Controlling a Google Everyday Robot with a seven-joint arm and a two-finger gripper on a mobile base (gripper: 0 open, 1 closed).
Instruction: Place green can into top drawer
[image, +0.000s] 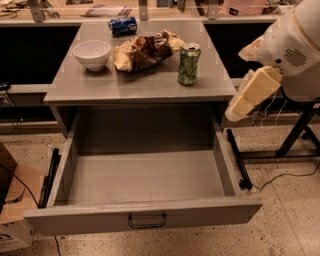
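A single camera looks steeply down from in front, near the open top drawer (200, 213), with the gripper (239, 106) at the frame's right centre.

End effector (234, 112), right of the table (150, 86), has open way to the green can (189, 64); crumpled bag (142, 50) flanks its far side.

Two cans (189, 64) (123, 25), one bowl (92, 53), one bag (145, 49), one drawer (90, 218) — one tool (237, 108), right.
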